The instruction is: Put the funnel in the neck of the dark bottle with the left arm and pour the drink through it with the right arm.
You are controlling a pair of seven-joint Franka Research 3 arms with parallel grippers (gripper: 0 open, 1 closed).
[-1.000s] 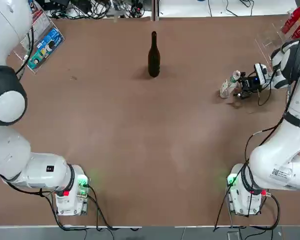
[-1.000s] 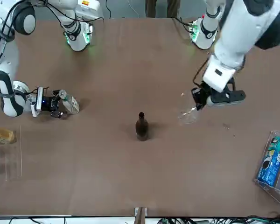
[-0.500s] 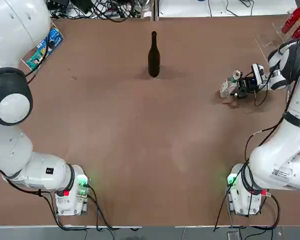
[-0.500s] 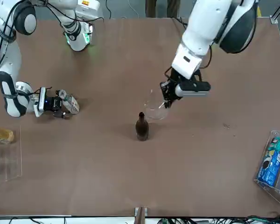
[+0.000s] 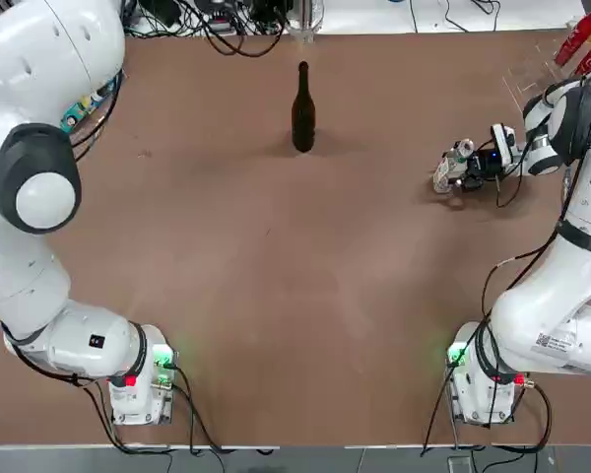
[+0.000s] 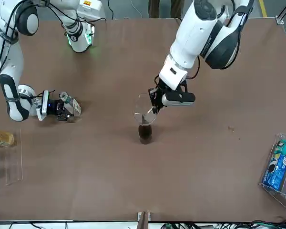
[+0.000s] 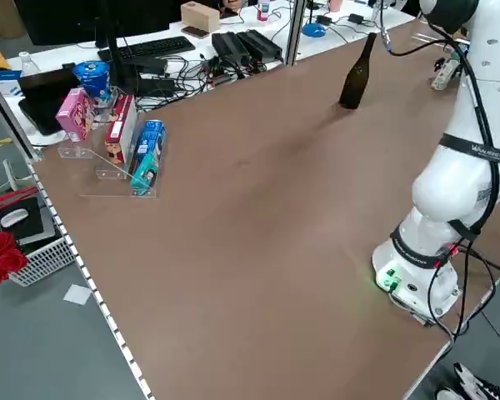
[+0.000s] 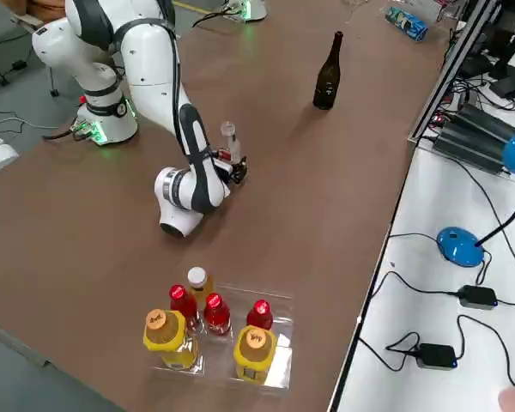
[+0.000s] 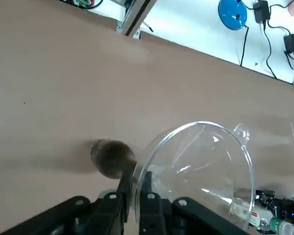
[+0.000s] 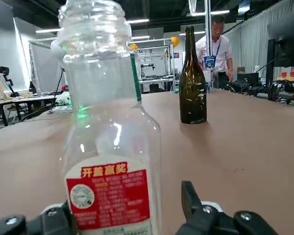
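The left arm (image 6: 200, 38) reaches out over the middle of the table (image 5: 276, 276), its gripper (image 6: 155, 102) pinched shut on the rim of the funnel (image 6: 144, 109), which hangs tilted just above the mouth of the dark bottle (image 6: 145, 131). The spout is not yet in the neck. From the wrist view the 2 fingers (image 9: 121, 188) clamp a thin edge of the bowl; that clear plastic looks light, stiff and slick, so I'd guess it could pivot in so narrow a grip.

The right arm (image 5: 561, 286) is folded in at its own side of the table, with its gripper (image 5: 470, 168) around the drink (image 5: 451, 171), low on the body. The bottle stands upright and seems held, though I cannot tell how firmly the fingers press.

The dark bottle stands upright toward the far edge of the table. Glass that tall and slim looks heavy low down but easy to tip if the neck gets nudged sideways.

The drink is thin plastic, likely light and squashy, and its mouth shows bare threads close up, with no cap. Low on the body seems the sensible hold.

Its red label (image 10: 108, 196) reads 开盖赢奖 in yellow characters, with a small round seal beside them too small to read.
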